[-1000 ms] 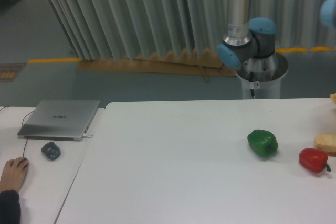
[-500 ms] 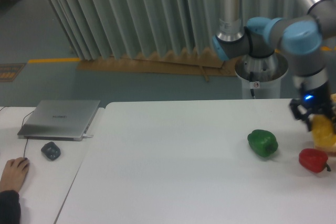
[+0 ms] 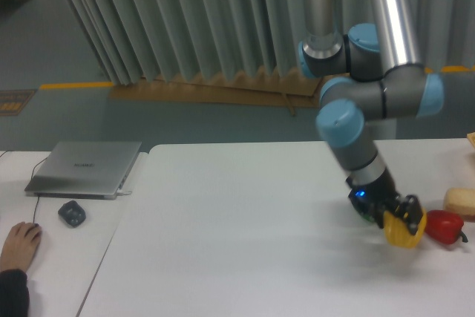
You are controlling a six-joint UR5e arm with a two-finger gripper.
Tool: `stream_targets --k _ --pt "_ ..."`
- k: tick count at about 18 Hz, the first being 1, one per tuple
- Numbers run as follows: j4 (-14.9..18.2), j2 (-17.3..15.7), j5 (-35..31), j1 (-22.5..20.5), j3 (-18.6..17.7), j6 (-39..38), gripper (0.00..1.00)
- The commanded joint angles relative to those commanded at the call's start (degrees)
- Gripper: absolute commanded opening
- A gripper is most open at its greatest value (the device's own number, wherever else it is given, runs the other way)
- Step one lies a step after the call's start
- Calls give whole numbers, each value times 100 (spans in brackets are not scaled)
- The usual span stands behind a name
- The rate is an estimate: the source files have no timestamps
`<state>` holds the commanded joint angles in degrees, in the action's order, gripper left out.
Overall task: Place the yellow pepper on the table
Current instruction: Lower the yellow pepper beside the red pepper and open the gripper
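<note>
A person's hand (image 3: 18, 246) rests on the narrow desk (image 3: 59, 257) beside a mouse (image 3: 72, 214) and laptop (image 3: 85, 168). Above the white worktop (image 3: 245, 243), the pincer (image 3: 399, 224) clasps the yellow pepper (image 3: 405, 231), beside the red pepper (image 3: 443, 226). Pleated curtains (image 3: 178, 20) hang behind.

white table (image 3: 245, 235) bears red pepper (image 3: 443, 226), green pepper mostly hidden, pale block (image 3: 460, 201) at right edge.

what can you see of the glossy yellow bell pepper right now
The glossy yellow bell pepper is bright, lobed and roundish, partly covered by the black two-finger gripper shut on it. It is held above the white table, clear of it. The red pepper lies just beside it.
</note>
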<state>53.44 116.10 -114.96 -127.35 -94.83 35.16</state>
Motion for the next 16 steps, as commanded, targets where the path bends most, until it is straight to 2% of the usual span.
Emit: stream_targets --k 4,5,6,7,9,12,16 --pt "0 -8 -9 0 0 70 45" --pt "0 0 -1 -9 -9 70 49" --pt "-9 -8 -1 0 9 70 60" --pt "0 -17 -1 -9 35 70 78" --pt "-9 -69 8 -9 62 79 100" --pt "-9 -289 122 -44 141 114 100" --pt "0 -614 728 -219 229 132 100"
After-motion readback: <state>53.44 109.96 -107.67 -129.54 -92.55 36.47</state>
